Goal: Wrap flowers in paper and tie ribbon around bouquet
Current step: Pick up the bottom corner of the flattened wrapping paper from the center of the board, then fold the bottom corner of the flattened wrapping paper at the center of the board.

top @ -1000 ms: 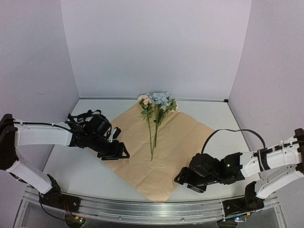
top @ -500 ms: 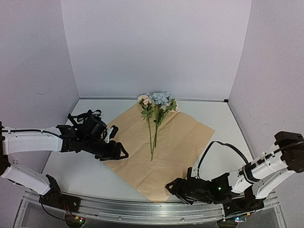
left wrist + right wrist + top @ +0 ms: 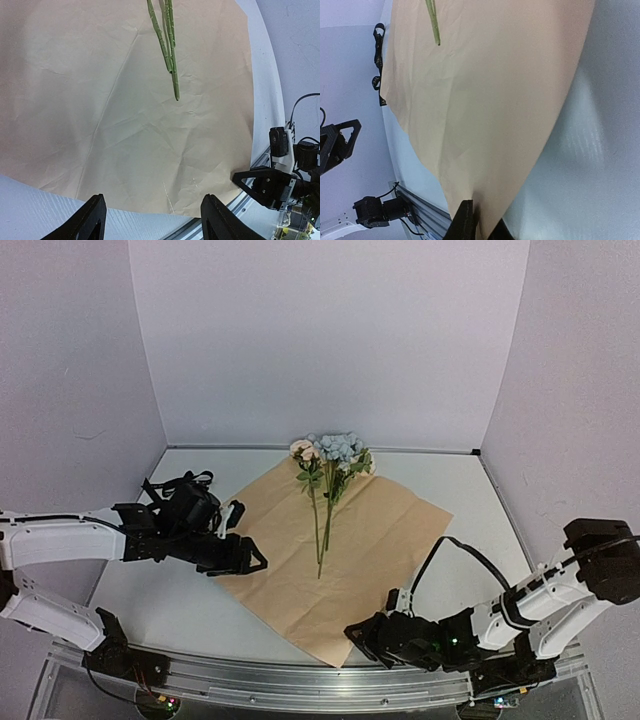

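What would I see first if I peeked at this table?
A big tan paper lies like a diamond on the table, with flowers on it, blooms at the far corner. The right gripper pinches the paper's near corner, while the left gripper hangs open by its left corner.

Nothing legible anywhere: no lettering, label, brand or number – the paper (image 3: pixel 370 540) is plain creased tan, the table (image 3: pixel 460 475) plain white

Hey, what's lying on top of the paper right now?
The flowers lie on the paper, stems along its middle, heads over the far corner. Anything beneath the sheet is covered and cannot be seen.
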Available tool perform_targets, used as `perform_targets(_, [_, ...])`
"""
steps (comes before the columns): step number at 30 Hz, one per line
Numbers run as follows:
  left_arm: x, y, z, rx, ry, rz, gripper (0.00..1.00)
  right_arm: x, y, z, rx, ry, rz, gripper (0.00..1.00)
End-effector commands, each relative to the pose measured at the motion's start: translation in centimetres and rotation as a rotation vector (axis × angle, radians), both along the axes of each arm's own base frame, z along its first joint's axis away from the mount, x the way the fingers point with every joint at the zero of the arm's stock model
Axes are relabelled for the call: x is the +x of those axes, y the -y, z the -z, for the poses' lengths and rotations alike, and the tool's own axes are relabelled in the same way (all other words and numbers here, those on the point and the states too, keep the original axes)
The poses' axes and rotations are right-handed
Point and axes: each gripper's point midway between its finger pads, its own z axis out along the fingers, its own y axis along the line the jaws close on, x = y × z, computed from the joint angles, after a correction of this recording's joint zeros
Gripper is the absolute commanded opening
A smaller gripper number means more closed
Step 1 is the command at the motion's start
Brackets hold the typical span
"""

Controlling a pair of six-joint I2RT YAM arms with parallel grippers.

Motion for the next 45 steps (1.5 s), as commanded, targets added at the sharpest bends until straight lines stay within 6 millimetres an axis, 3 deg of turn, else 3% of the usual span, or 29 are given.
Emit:
perform_targets(1, [0.7,0.3,-2.4,-0.034,0.057,-0.010,0.67,0.9,-1.8,-4.9,0.095,0.099,-0.003,0.03])
perform_targets(9, [1.4,0.5,-5.0,-0.051,0.116,-0.017,0.67,4.1,-2.8,-9.2,0.120,0.159,-0.016,0.00])
perform_targets(17, [2.5,0.2,-6.9,-0.027,0.178,-0.039,0.67,11.3,-3.3,-11.7,0.161,0.144,0.063,0.00])
perform_targets(23, [3.9,0.4,-8.4,0.015,0.243,-0.036,0.67,17.7,-3.0,-11.3,0.180,0.083,0.151,0.00])
perform_targets(28, [5.2,1.9,-8.9,0.047,0.274,0.008,0.66,23.2,-2.8,-10.3,0.205,0.032,0.217,0.00])
perform_targets(35, [7.1,4.7,-5.7,0.085,0.207,0.086,0.55,28.5,-3.1,-9.7,0.254,-0.011,0.254,0.00])
perform_targets(39, [8.6,5.7,-3.5,0.074,0.148,0.104,0.51,30.3,-2.3,-8.7,0.250,-0.027,0.283,0.00])
perform_targets(45, [10.1,7.0,0.2,0.086,0.067,0.144,0.45,31.7,-2.6,-7.3,0.252,-0.065,0.279,0.00])
